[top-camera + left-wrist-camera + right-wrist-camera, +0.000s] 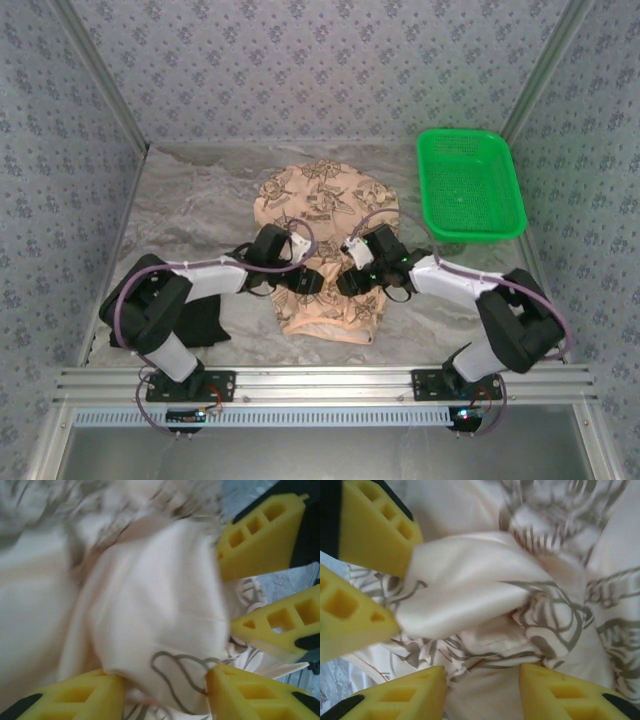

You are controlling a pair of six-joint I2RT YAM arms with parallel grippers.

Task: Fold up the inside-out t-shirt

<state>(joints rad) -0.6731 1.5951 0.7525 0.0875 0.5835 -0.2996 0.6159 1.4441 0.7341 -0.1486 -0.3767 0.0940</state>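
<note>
Top external view: the inside-out t-shirt (322,195) lay spread out in the middle of the table (190,200). Its far half showed the dark print and so did its near half. The left arm (205,275) and the right arm (450,275) reached inward and met over the middle of the shirt, their heads close together. This placement was judged to serve a two-handed fold along the centre of the garment. A green basket (470,185) stood at the far right, apart from the shirt. A black garment (205,322) lay at the near left beneath the left arm. Both sat aside from the working area.

Left wrist view: the left fingers (75,697) stood apart with a puffed fold of pale cloth between them. The fold touched both fingers but was not pressed flat, so they were judged open rather than gripping. The right fingers (260,540) showed at the right, just beside the same fold, and were also apart. Blur obscured the far cloth.

Right wrist view: the right fingers stood apart over flat printed cloth, with nothing pinched between them. The left fingers, at the upper left, bracketed the end of the pale fold.

Markings: the print consisted of dark line drawings. No brand, label or legible writing could be made out.
</note>
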